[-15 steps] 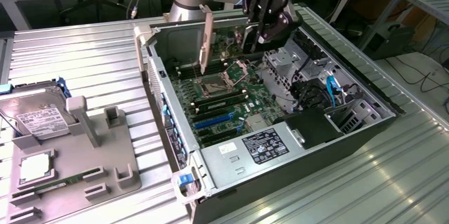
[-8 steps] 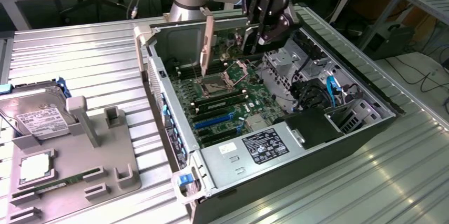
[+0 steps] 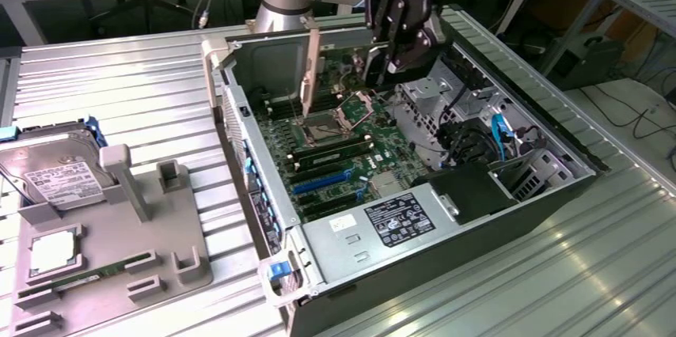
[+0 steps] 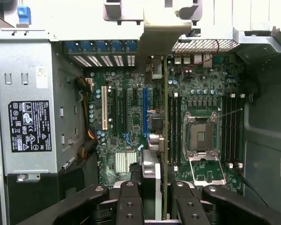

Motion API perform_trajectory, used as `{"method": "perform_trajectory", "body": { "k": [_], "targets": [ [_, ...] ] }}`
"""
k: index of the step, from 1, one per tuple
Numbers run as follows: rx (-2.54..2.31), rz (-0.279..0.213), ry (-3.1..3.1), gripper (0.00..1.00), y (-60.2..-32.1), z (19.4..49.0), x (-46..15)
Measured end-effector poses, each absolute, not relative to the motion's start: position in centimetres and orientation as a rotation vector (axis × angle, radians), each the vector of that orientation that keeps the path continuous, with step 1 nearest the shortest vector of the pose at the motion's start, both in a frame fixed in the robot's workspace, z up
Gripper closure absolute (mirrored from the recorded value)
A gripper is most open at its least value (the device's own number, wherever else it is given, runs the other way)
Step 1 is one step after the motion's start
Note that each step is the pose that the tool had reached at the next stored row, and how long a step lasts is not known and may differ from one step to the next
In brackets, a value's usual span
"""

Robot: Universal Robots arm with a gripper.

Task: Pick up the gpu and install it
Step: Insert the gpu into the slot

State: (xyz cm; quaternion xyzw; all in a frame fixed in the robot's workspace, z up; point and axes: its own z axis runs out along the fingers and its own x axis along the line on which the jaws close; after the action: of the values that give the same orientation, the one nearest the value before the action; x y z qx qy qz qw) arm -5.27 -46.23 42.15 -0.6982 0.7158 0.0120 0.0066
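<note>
Arm: reached down from the upper centre of the exterior view, gripper (image 3: pixel 393 46) pointing into the open computer case (image 3: pixel 533 107).
Grip: fingers (image 4: pixel 129 201) clamped on the gpu (image 4: pixel 165 117), held edge-on.
Gpu: over the motherboard (image 3: pixel 365 127), beside the CPU socket (image 4: pixel 200 137).

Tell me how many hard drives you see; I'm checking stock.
1: the hard drive sits in the grey tray at the exterior view's left, outside the case. Others may be hidden in the case's bays.
</note>
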Motion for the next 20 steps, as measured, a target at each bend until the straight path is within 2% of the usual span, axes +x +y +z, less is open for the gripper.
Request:
{"method": "perform_trajectory", "body": {
  "k": [20],
  "targets": [
    [-2.146,0.055,2.292,0.72,-46.2,38.5,-5.0]
  ]
}}
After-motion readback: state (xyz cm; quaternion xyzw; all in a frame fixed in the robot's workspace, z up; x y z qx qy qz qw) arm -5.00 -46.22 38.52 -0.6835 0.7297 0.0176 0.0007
